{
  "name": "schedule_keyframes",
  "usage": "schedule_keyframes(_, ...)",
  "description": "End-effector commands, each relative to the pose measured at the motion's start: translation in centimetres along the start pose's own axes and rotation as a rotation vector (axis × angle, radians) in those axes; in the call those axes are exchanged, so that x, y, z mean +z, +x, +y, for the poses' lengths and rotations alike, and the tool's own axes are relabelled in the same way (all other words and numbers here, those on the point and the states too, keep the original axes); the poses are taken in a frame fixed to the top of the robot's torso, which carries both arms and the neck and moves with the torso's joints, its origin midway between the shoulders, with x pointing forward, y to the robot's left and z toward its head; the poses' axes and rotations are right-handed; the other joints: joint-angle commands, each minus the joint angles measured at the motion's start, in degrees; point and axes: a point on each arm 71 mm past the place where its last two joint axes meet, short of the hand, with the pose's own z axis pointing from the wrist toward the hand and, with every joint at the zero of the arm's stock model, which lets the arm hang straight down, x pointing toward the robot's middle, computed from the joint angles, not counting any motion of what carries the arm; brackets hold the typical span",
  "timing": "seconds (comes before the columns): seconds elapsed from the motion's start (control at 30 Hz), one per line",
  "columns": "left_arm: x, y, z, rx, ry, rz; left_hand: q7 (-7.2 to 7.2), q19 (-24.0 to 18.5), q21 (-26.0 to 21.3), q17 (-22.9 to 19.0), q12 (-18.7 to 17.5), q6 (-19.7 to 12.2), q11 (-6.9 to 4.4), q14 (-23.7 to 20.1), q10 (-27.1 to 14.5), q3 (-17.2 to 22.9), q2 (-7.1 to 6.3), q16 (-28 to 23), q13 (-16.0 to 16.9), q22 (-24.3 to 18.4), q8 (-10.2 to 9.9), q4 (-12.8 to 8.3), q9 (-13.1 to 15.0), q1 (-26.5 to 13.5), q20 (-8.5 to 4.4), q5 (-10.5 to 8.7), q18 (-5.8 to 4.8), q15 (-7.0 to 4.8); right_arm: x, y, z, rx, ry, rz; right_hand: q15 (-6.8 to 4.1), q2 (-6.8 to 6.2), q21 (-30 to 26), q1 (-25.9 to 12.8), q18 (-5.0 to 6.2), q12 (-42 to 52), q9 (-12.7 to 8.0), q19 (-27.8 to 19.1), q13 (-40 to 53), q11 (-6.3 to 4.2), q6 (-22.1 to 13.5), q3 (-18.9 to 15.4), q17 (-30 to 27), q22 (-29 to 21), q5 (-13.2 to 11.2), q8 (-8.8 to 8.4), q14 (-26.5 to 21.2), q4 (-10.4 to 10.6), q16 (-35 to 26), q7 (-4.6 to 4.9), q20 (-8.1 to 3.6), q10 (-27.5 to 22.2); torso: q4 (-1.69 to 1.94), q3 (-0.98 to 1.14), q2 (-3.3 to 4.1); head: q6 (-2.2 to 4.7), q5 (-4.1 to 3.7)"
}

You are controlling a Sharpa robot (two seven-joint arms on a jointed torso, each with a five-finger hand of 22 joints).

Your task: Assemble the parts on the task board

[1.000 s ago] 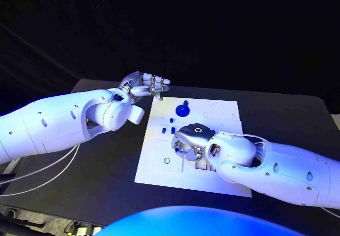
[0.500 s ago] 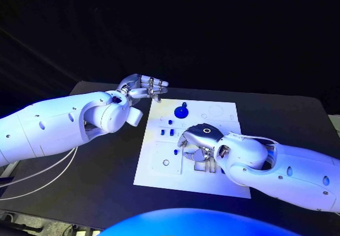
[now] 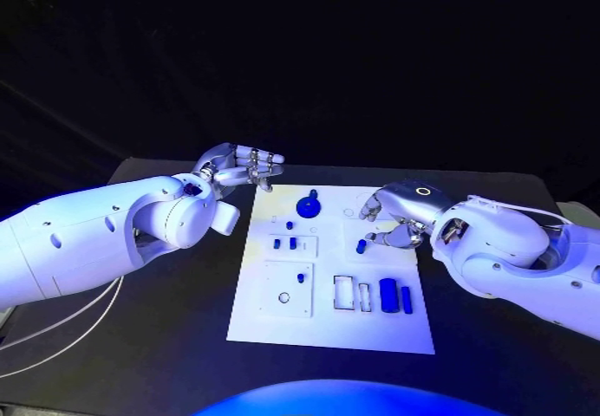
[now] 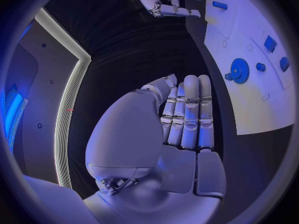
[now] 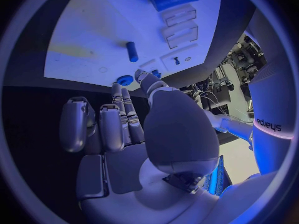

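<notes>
The white task board (image 3: 328, 322) lies in the middle of the table. A blue gear (image 3: 308, 206) stands at its far end; the left wrist view has the gear (image 4: 238, 69) too. Two small blue pieces (image 3: 285, 244) sit left of centre. A larger blue cylinder (image 3: 388, 290) and a thinner one (image 3: 407, 299) lie by the slots at the near right. My right hand (image 3: 394, 221) hovers over the board's far right, holding nothing, fingers loosely bent just beside a short blue peg (image 3: 361, 246) that stands upright (image 5: 132, 51). My left hand (image 3: 238, 165) is off the far left corner, fingers straight, empty.
Black table (image 3: 163, 312) surrounds the board on all sides. An empty rectangular slot (image 3: 344, 293) lies next to the cylinders, and a raised square plate (image 3: 285, 290) with a small blue pin sits at the near left.
My right hand has lifted off the slot area and moved to the board's far right, uncovering the two blue cylinders and the short peg. My left hand has stayed by the far left corner.
</notes>
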Motion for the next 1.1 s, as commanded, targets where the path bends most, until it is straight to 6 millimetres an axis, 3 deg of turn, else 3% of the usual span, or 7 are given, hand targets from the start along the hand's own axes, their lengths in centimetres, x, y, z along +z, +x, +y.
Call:
schedule_keyframes(0.03,0.1,0.3,-0.1,-0.002,0.008,0.023,0.26,-0.01,-0.20,-0.06,0.35,-0.27,-0.12,-0.37,-0.41,0.00,0.60,-0.18,0.00,-0.04,0.22,-0.33,-0.07,0.12,0.31,0.06,0.77,0.06,-0.1,0.0,-1.2,-0.014,0.062,0.031,-0.43,0.12,-0.86,-0.06,0.63,0.70,-0.17,-0.39,0.05,-0.03,-0.26,-2.59,-0.27,6.51,-0.44,-0.16,2.27,0.50,0.14,-0.56,-0.45,-1.00,-0.19,-0.02,-0.17,0.32,-0.19)
schedule_keyframes(0.17,0.1,0.3,-0.1,-0.002,0.008,0.023,0.26,-0.01,-0.20,-0.06,0.38,-0.27,-0.12,-0.36,-0.42,-0.02,0.60,-0.17,0.00,-0.04,0.23,-0.35,-0.07,0.13,0.32,0.05,0.77,0.06,-0.1,0.1,-1.7,-0.030,0.068,0.052,-0.31,0.72,-2.29,1.19,0.86,1.40,-0.34,-0.93,-0.03,0.14,-0.72,-5.65,-1.01,5.98,-0.56,-0.18,2.05,1.04,-0.32,-1.66,-0.36,-2.34,-0.09,0.09,-0.20,0.46,-0.11)
schedule_keyframes(0.3,0.1,0.4,0.0,-0.004,0.005,0.025,0.27,0.00,-0.20,-0.06,0.40,-0.31,-0.12,-0.36,-0.43,-0.04,0.59,-0.17,0.00,-0.04,0.22,-0.37,-0.08,0.14,0.32,0.05,0.77,0.06,-0.1,0.6,-1.8,-0.039,0.067,0.087,-0.21,1.05,-2.80,1.87,0.94,1.89,-0.43,-1.07,-0.09,0.27,-1.01,-7.45,-1.28,5.83,-0.52,-0.18,1.96,1.48,-0.45,-2.04,-0.27,-3.04,-0.07,-0.12,-0.12,0.47,-0.07)
schedule_keyframes(0.43,0.1,0.2,0.1,-0.010,-0.001,0.022,0.27,0.00,-0.20,-0.07,0.40,-0.32,-0.12,-0.36,-0.44,-0.04,0.59,-0.17,0.01,-0.04,0.22,-0.37,-0.08,0.14,0.32,0.05,0.77,0.06,0.1,1.1,-1.5,-0.033,0.058,0.112,-0.28,1.58,-2.91,2.41,0.94,2.79,-0.48,-0.99,-0.01,0.15,-1.14,-9.07,-1.26,5.85,-1.54,-0.12,1.99,2.02,-0.36,-2.25,-0.29,-2.92,-0.11,-0.08,-0.08,0.49,0.02)
schedule_keyframes(0.73,0.1,0.1,0.1,-0.013,-0.004,0.018,0.30,0.01,-0.20,-0.08,0.48,-0.38,-0.09,-0.35,-0.49,-0.07,0.69,-0.17,0.02,-0.05,0.21,-0.33,-0.09,0.07,0.34,0.05,0.76,0.09,1.0,2.4,-0.6,-0.012,0.030,0.126,-0.87,3.46,-2.23,4.55,0.78,4.71,-0.41,-0.36,0.13,-0.60,-0.59,-9.24,-1.29,6.31,-1.56,0.28,2.12,2.08,-0.23,-1.57,-0.73,-0.62,-0.04,-0.10,-0.04,0.32,-0.03)
schedule_keyframes(1.1,0.1,0.1,0.1,-0.012,-0.004,0.018,0.29,0.01,-0.20,-0.08,0.51,-0.38,-0.10,-0.36,-0.52,-0.05,0.74,-0.17,0.02,-0.05,0.22,-0.37,-0.09,0.13,0.34,0.06,0.77,0.08,1.6,3.0,0.3,0.009,0.002,0.134,-1.27,4.45,-1.16,5.83,0.54,4.80,-0.30,0.31,-0.25,-1.05,0.42,-7.82,-1.33,6.92,-1.38,0.67,2.17,2.10,-0.20,-1.32,-1.12,1.54,-0.08,-0.11,-0.08,0.21,-0.02)
